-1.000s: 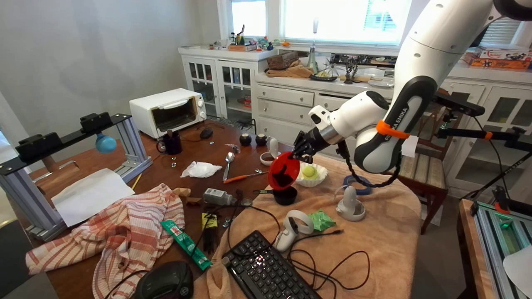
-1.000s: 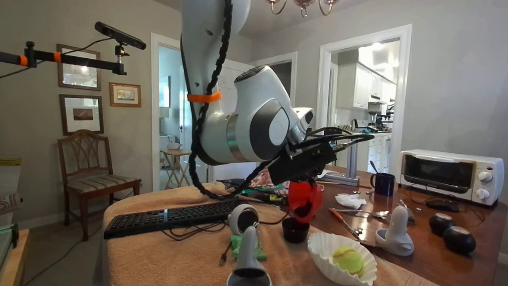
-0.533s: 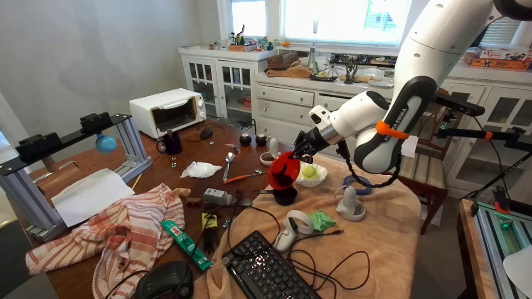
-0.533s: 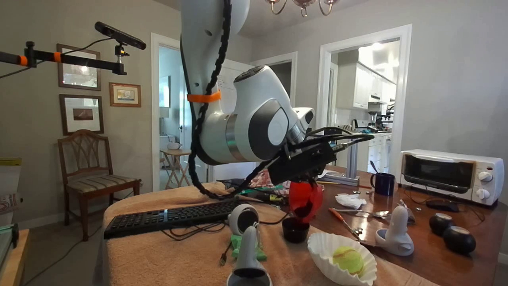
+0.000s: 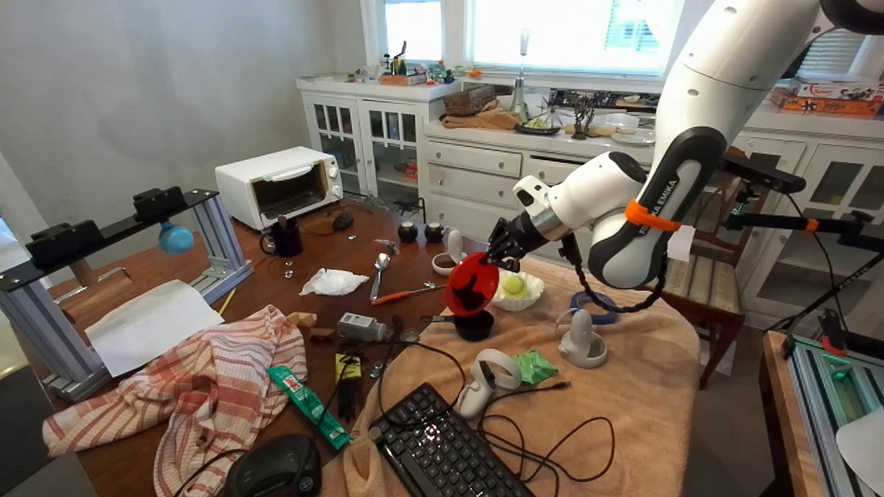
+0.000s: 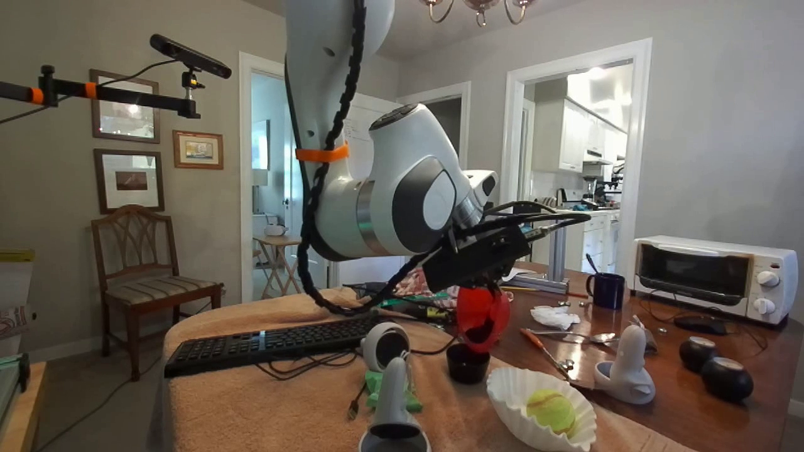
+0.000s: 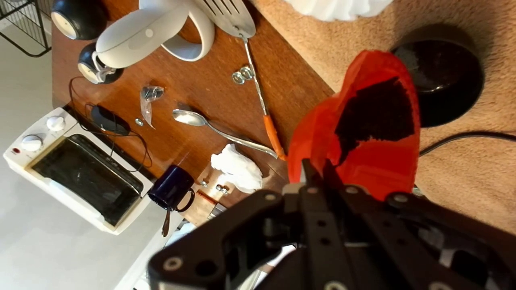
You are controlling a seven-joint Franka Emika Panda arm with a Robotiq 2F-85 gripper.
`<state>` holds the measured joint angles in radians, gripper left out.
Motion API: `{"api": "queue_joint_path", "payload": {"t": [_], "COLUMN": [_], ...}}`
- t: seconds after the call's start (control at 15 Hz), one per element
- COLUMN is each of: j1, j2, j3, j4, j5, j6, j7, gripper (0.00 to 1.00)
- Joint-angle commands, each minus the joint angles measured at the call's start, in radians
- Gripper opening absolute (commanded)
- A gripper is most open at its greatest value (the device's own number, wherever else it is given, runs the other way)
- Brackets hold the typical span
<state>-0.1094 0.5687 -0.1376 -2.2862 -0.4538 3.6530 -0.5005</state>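
I have the end effector pinching the rim of a round translucent red plastic bowl, tipped nearly on edge close to a round black cup on the tan terry towel; whether they touch, I can't quite tell. In the wrist view the cup sits at its two o'clock.

You are operating in a home dining room, evidenced in an exterior view by a chandelier, framed pictures and wooden chair at left, kitchen cabinets through the far doorway at right.
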Motion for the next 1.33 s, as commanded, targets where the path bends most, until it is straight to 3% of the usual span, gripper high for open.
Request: {"api": "queue_joint_path", "payload": {"t": [0.0,0.07,0.53,1.27], "j1": [0.033,0.008,0.007,0.078], "j2": [-0.015,-0.023,-0.002,0.006], "j3": [-0.025,0.000,-0.003,-0.073], "j4": [-0.028,-0.033,-0.001,-0.024], "j5": [0.032,-0.007,-0.005,0.045], "j6": [0.019,-0.002,-0.001,0.073], "j7": [-0.001,0.015,0.013,-0.063], "gripper": [0.01,0.01,0.01,0.01]}}
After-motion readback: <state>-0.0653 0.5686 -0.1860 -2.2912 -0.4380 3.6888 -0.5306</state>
